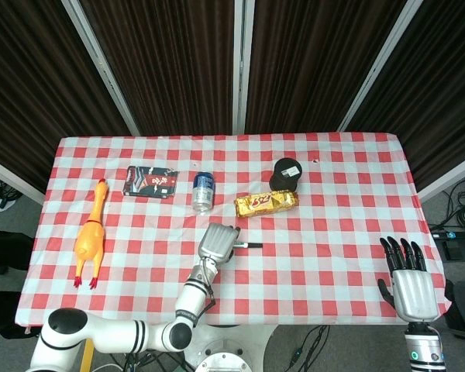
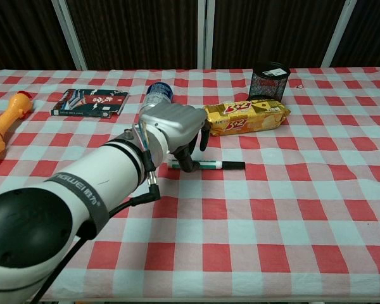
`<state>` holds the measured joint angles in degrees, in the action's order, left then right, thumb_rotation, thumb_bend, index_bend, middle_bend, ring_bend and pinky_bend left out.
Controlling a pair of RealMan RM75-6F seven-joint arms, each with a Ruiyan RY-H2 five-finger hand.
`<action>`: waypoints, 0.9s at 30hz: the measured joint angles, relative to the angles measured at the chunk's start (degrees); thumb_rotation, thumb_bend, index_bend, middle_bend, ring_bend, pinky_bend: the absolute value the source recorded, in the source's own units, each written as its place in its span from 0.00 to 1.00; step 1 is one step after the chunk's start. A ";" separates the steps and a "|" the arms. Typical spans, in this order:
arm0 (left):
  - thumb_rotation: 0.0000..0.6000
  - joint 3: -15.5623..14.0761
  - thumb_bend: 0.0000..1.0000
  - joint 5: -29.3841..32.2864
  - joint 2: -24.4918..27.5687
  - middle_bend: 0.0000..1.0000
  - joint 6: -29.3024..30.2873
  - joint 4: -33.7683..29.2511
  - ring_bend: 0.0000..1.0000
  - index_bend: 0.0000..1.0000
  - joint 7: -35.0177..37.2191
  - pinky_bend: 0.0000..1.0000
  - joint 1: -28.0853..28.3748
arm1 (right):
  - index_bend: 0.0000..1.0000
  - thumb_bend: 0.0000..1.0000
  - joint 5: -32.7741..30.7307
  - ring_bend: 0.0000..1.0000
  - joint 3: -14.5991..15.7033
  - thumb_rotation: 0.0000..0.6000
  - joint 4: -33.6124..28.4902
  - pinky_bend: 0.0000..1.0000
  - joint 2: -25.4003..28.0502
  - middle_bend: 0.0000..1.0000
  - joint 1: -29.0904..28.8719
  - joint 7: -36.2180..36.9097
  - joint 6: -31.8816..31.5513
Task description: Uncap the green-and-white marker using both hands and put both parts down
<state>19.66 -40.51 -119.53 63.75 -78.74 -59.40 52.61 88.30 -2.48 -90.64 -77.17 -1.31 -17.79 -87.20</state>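
- On tabletop (image 1: 333,256), red-and-white checked cloth, near centre: green-and-white marker (image 2: 210,165) lying flat, cap on, black end pointing toward robot's right
- Above marker's white end: left hand (image 2: 176,132), palm down, fingers (image 2: 187,158) curled downward, tips at or just over barrel; actual grip on marker cannot be told from either view
- Same left hand in head view (image 1: 218,242), covering most of marker, only dark end (image 1: 250,245) and short white-and-green part showing beside it
- At tabletop's near right edge: right hand (image 1: 407,283), fingers spread and straight, holding nothing, well apart from marker; absent from chest view
- Behind marker, toward far side: yellow biscuit packet (image 2: 247,116) lying flat, near left hand
- Just left of packet: small drink can (image 1: 203,190), lying on its side
- Behind packet: black mesh pen cup (image 2: 270,78), upright
- Further left: dark flat box (image 2: 89,102) with red print, lying flat
- Near left edge: rubber chicken toy (image 1: 91,236), yellow-orange, lying lengthwise, well apart from everything else
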 measured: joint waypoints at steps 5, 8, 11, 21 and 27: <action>1.00 -0.39 0.31 0.19 -0.32 0.48 0.01 1.19 0.67 0.43 0.69 0.71 0.62 | 0.06 0.22 -0.21 0.00 0.06 1.00 0.24 0.00 -0.19 0.09 -0.04 -0.09 0.05; 1.00 -0.74 0.31 0.60 -0.54 0.48 -0.20 2.26 0.67 0.43 0.78 0.71 1.07 | 0.06 0.22 -0.56 0.00 0.04 1.00 0.47 0.00 -0.22 0.09 0.02 0.05 0.07; 1.00 -1.17 0.31 0.92 -0.80 0.48 -0.43 3.63 0.67 0.43 0.54 0.71 1.51 | 0.06 0.22 -1.09 0.00 -0.08 1.00 0.67 0.00 -0.19 0.09 0.01 0.18 0.25; 1.00 -2.03 0.31 2.33 -2.00 0.51 -0.56 7.17 0.69 0.46 -0.76 0.71 3.08 | 0.06 0.22 -1.69 0.00 -0.34 1.00 0.93 0.00 -0.42 0.09 -0.46 0.22 0.82; 1.00 -2.41 0.31 2.56 -2.14 0.52 -0.50 7.90 0.69 0.47 -0.56 0.72 3.11 | 0.06 0.22 -2.06 0.00 -0.45 1.00 1.37 0.00 -0.70 0.09 -0.68 0.57 1.10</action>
<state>17.25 -37.95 -121.66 63.25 -70.84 -59.97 55.71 86.23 -2.92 -89.27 -77.87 -1.99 -17.22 -86.10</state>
